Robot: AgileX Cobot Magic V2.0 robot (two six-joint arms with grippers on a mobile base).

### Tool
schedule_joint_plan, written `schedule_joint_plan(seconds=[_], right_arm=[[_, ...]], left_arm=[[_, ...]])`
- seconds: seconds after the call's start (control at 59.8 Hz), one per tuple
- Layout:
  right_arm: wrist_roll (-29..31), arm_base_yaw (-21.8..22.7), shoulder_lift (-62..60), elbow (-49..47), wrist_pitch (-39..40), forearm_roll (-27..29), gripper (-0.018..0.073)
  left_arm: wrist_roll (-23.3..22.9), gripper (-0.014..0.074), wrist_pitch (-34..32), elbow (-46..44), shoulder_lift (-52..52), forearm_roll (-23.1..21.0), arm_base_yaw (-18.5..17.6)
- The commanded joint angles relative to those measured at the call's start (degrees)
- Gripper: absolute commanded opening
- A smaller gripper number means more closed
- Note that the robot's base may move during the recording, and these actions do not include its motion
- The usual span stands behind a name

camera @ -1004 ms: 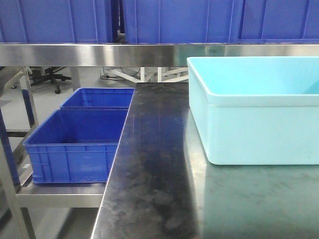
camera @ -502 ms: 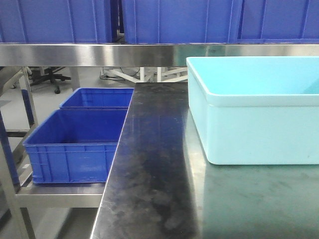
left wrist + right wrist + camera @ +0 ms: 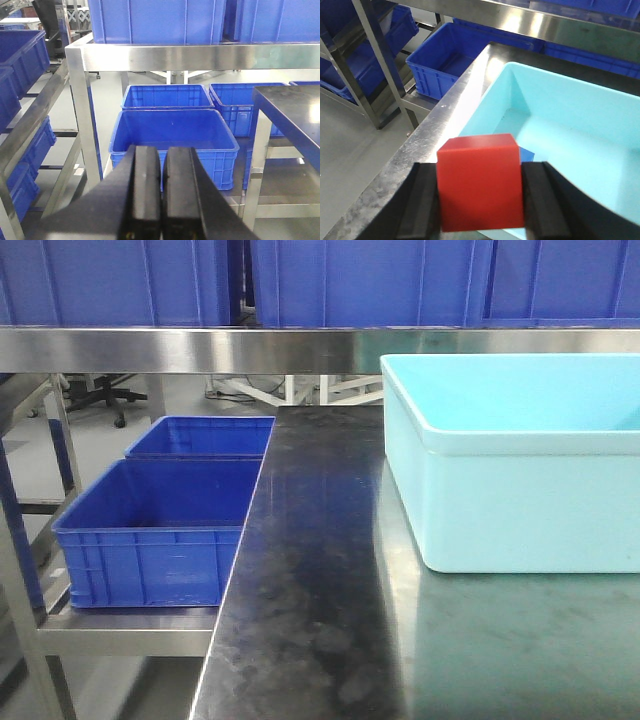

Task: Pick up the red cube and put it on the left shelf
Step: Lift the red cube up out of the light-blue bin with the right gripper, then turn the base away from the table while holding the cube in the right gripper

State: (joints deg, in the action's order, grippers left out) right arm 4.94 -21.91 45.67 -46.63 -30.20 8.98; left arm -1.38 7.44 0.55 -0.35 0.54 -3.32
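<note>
R gripper [image 3: 480, 207] clamped on solid red cube [image 3: 481, 180], above pale-blue plastic tub [image 3: 585, 125] by left edge of dark steel bench [image 3: 427, 145]. L gripper [image 3: 162, 192] pressed together, facing blue plastic crate [image 3: 222, 165].

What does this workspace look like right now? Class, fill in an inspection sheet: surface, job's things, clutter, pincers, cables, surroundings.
Surface: steel table, dark and smudged, carrying a pale tub.
Job's things: red cube gripped in the right pincer, above the tub's edge; the low shelf at left holds two blue crates.
Clutter: small blue thing in the tub, mostly hidden behind the cube.
Pincers: right shut on the cube; left pincer shut, empty.
Cables: thin dark one on the floor by the white frame.
Surroundings: more blue bins on the top rack; office chair on the floor beyond.
</note>
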Motion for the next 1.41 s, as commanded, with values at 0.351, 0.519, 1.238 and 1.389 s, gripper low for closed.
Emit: schedule_joint_plan(seconds=[0.351,0.519,1.238,1.389], right_arm=[[0.37,-0.09,-0.37,-1.64,4.69,0.53,0.0046],[0.37,-0.09,-0.37,-1.64,4.69,0.53,0.0046],[0.37,-0.09,-0.37,-1.64,4.69,0.53,0.0046],[0.37,-0.09,-0.37,-1.64,4.69,0.53,0.0046]], left_arm=[[-0.05,0.0102,-5.03,1.32,-0.92,-0.17,-0.37],[-0.05,0.0102,-5.03,1.32,-0.92,-0.17,-0.37],[-0.05,0.0102,-5.03,1.32,-0.92,-0.17,-0.37],[-0.05,0.0102,-5.03,1.32,-0.92,-0.17,-0.37]])
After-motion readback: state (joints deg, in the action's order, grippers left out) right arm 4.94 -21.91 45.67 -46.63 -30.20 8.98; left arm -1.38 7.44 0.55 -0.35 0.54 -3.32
